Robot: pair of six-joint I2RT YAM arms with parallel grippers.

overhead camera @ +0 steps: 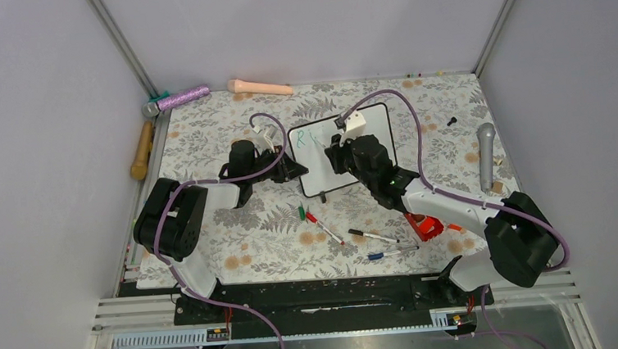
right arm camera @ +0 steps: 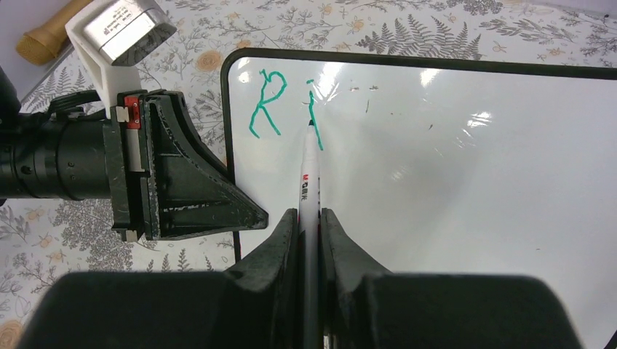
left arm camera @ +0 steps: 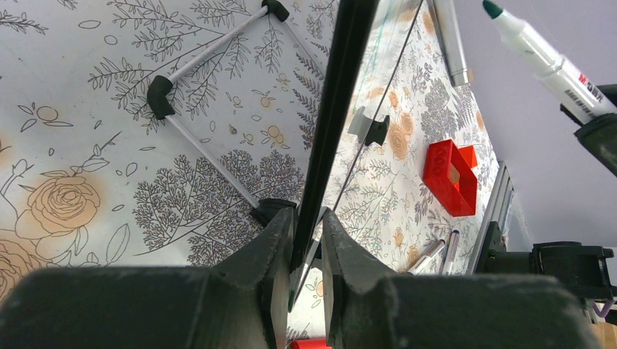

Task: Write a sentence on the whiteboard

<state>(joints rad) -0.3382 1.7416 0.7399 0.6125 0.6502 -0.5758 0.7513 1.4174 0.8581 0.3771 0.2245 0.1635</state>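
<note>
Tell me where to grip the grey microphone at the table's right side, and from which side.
I would grip the grey microphone on its slim handle, the near end, coming straight down from above. It lies flat with its head toward the back, so the jaws should close across it, left to right.

A robotics lab cell, this: plain pale walls [overhead camera: 320, 26] and aluminium posts [overhead camera: 118, 40] rise beyond the right gripper [right arm camera: 309, 218]. Along the near edge a slotted metal rail [overhead camera: 131, 314] carries the arms, and purple cables [overhead camera: 390, 92] loop over floral cloth [overhead camera: 252, 236].
</note>
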